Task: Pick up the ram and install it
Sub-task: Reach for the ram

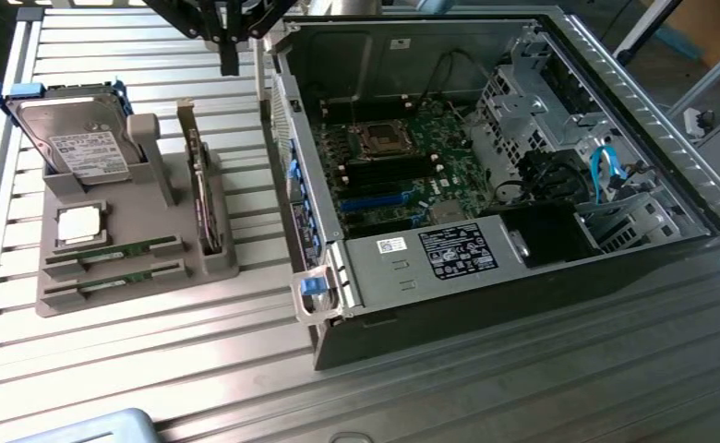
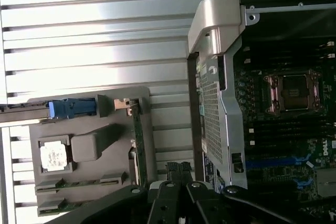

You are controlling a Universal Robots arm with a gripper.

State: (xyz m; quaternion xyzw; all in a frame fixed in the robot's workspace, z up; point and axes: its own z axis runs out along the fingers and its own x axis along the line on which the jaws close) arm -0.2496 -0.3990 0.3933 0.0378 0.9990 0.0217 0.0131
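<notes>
Green with small dark chips on the ram (image 1: 138,248); plain grey on the holder (image 1: 114,300). Silver and a white label on the hard drive (image 1: 79,143). Pale ribbed stripes across the table (image 1: 150,369). Green motherboard (image 1: 447,120), blue cable (image 1: 602,171), black gripper (image 1: 228,66).

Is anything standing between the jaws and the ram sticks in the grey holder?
Nothing covers the two ram sticks. Only the upright expansion card stands along the edge of the holder nearest the shut jaws.

Shiny ribbed metal table (image 1: 150,369), matt grey plastic holder (image 1: 202,268), green circuit-board ram (image 1: 132,250)
</notes>
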